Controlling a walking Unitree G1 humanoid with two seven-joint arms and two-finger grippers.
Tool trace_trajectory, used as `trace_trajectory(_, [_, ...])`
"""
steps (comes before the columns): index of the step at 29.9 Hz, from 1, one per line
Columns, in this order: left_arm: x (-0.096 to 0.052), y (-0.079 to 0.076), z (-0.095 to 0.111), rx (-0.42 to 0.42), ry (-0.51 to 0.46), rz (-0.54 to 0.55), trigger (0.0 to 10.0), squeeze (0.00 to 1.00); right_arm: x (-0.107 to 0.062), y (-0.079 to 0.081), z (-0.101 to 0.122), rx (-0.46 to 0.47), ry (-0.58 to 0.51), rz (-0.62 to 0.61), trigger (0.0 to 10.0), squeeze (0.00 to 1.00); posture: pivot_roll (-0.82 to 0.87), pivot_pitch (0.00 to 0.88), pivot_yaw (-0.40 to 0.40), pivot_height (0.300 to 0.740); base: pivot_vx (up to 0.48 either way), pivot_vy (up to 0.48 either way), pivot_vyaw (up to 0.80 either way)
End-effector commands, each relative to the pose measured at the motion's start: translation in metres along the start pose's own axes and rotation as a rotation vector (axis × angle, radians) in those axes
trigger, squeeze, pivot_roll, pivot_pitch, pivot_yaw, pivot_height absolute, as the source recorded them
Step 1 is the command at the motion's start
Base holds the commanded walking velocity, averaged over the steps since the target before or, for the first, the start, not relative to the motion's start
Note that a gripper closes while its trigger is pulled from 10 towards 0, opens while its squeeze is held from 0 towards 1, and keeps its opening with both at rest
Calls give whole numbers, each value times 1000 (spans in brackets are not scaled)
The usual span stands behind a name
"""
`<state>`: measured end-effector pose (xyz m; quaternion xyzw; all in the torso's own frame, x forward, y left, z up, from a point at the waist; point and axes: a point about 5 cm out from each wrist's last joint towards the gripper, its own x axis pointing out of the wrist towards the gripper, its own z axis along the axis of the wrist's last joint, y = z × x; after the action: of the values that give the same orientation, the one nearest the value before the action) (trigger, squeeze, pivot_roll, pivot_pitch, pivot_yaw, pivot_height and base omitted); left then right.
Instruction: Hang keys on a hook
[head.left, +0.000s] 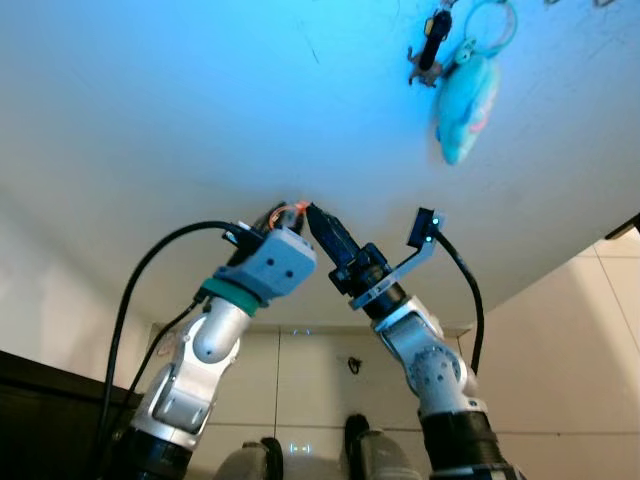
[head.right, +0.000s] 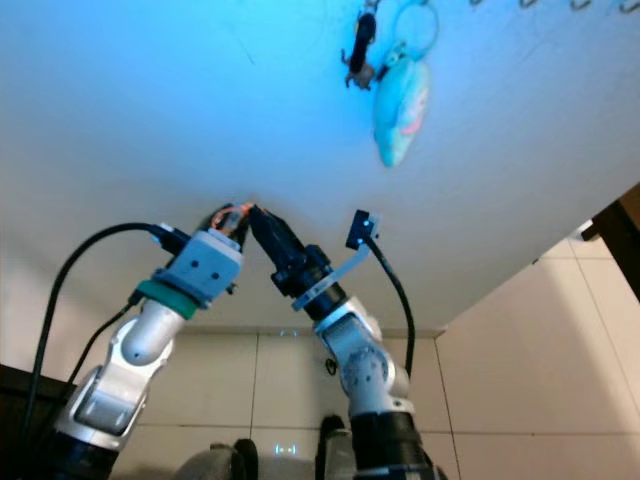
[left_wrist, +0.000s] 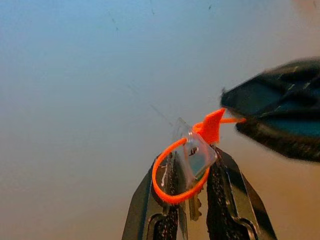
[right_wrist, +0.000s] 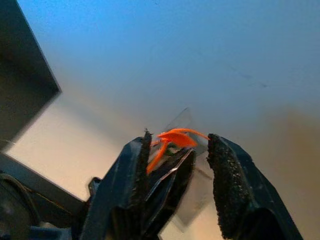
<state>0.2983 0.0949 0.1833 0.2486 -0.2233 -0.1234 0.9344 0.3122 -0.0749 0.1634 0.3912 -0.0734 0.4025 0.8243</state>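
- Left gripper (left_wrist: 192, 187) clamps the keys (left_wrist: 187, 170) low against the wall (head.left: 200, 100), right gripper (right_wrist: 177, 155) spread around their orange loop (left_wrist: 172, 175).
- Light and floppy; the loop looks the surest hold for the hooks (head.right: 525, 5) above.

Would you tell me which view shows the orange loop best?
The left wrist view: the orange loop curves whole between the left tool. The right wrist view shows an orange scrap; the eye views show a speck.

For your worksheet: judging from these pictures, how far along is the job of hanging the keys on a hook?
Done: the keys are picked up, gripped by the left gripper. In hand: the right gripper is closing around their orange loop, a handover. Left: hanging them on the wall hooks above, beside the blue keychain.
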Motion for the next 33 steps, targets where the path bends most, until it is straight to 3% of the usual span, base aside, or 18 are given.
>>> trace_trajectory(1, [-5, -3, -6, -8, 32, -9, 0, 0, -16, -6, 11, -163, 22, -69, 10000, 0, -111, 198, 60, 740, 0, 0, 0])
trace_trajectory(2, [-5, -3, -7, -9, 35, -8, 0, 0, -26, -8, 19, -236, 30, -96, 10000, 0, -113, 200, 60, 740, 0, 0, 0])
trace_trajectory(6, [-6, -2, -9, -11, 43, -8, 0, 0, -44, -10, 32, -285, 29, -115, 10000, 0, -125, 204, 63, 740, 0, 0, 0])
trace_trajectory(8, [-6, -2, -11, -15, 46, -8, 0, 0, -65, -14, 40, -312, 46, -141, 10000, 0, -136, 208, 64, 740, 0, 0, 0])
trace_trajectory(9, [-6, -2, -11, -15, 46, -8, 0, 0, -65, -14, 40, -312, 46, -141, 10000, 0, -136, 208, 64, 740, 0, 0, 0])
trace_trajectory(10, [-4, -1, -10, -26, 49, -1, 0, 0, -79, -21, 40, -376, 88, -200, 10000, 0, -138, 210, 64, 740, 0, 0, 0])
trace_trajectory(11, [-4, -1, -10, -26, 49, -1, 0, 0, -79, -21, 40, -376, 88, -200, 10000, 0, -138, 210, 64, 740, 0, 0, 0])
trace_trajectory(12, [-2, 1, -10, -38, 51, 9, 0, 0, -90, -29, 36, -480, 166, -270, 10000, 0, -143, 211, 67, 740, 0, 0, 0])
trace_trajectory(13, [-2, 1, -10, -38, 51, 9, 0, 0, -90, -29, 36, -480, 166, -270, 10000, 0, -143, 211, 67, 740, 0, 0, 0])
trace_trajectory(14, [1, 2, -9, -59, 55, 18, 0, 0, -98, -36, 29, -614, 239, -336, 10000, 0, -147, 213, 70, 740, 0, 0, 0])
trace_trajectory(15, [1, 2, -9, -59, 55, 18, 0, 0, -98, -36, 29, -614, 239, -336, 10000, 0, -147, 213, 70, 740, 0, 0, 0])
trace_trajectory(17, [3, 2, -5, -109, 41, -2, 0, 0, -96, -38, 15, -817, 308, -366, 10000, 0, -150, 214, 72, 740, 0, 0, 0])
trace_trajectory(22, [4, 2, -1, -143, 27, -6, 0, 0, -89, -36, 11, -856, 280, -383, 10000, 0, -148, 214, 70, 740, 0, 0, 0])
trace_trajectory(24, [7, 4, 10, -180, -16, -13, 0, 0, -73, -29, 1, -905, 221, -401, 10000, 0, -131, 212, 65, 740, 0, 0, 0])
trace_trajectory(28, [8, 5, 14, -184, -29, -16, 0, 0, -67, -26, -3, -926, 203, -400, 10000, 0, -130, 211, 64, 740, 0, 0, 0])
trace_trajectory(33, [5, 0, 14, -183, -30, -43, 0, 0, -47, -12, -6, -948, 125, -344, 10000, 0, -134, 210, 64, 740, 0, 0, 0])
